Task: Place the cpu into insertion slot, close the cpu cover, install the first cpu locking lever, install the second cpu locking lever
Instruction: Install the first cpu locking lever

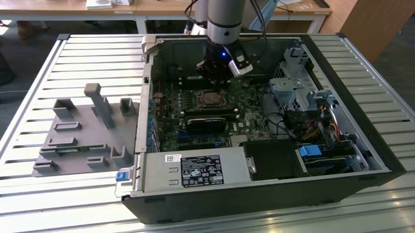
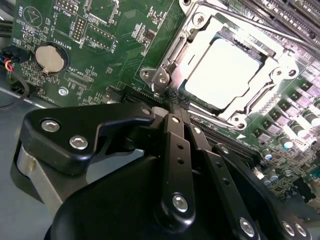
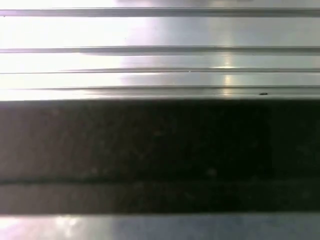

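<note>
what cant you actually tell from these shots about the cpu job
- Locking levers' state: in the second wrist view the gripper covers the near edge of the cpu cover.
- The cpu in the exterior view: too small to judge seating.
- Contact between the jaws and the socket frame: not clear in either view.

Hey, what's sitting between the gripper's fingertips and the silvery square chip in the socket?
In the second wrist view, the closed black gripper points at the silvery square cpu. Between them lies the thin silvery metal cpu cover, its frame edge and corner screws, over green motherboard.

cpu (image 2: 226, 73) in insertion slot (image 2: 280, 75), cpu cover (image 2: 200, 31) over it
</note>
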Motion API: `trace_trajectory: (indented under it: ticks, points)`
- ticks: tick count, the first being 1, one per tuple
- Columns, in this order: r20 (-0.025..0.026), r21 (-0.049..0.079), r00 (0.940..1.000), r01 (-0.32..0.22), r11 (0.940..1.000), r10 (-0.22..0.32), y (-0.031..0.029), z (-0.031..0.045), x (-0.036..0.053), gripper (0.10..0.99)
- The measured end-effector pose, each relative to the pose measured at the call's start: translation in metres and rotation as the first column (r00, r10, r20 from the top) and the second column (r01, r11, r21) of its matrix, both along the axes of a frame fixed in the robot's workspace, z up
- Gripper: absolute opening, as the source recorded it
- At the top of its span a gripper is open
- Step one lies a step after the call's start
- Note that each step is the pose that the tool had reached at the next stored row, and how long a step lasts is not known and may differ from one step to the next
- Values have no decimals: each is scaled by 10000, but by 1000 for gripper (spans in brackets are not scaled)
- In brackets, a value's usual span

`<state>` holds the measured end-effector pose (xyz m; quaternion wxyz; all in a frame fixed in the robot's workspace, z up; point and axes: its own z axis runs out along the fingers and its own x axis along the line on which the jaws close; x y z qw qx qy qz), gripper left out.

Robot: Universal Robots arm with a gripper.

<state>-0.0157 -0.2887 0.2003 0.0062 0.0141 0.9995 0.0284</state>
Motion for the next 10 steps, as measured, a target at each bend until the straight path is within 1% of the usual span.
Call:
trace_trajectory:
  ticks: [4,10]
  points:
    - [-3,-60,10000,1,10000,-1,3,-13,-1,106]
    - [-4,-74,10000,1,10000,-1,22,-45,-1,106]
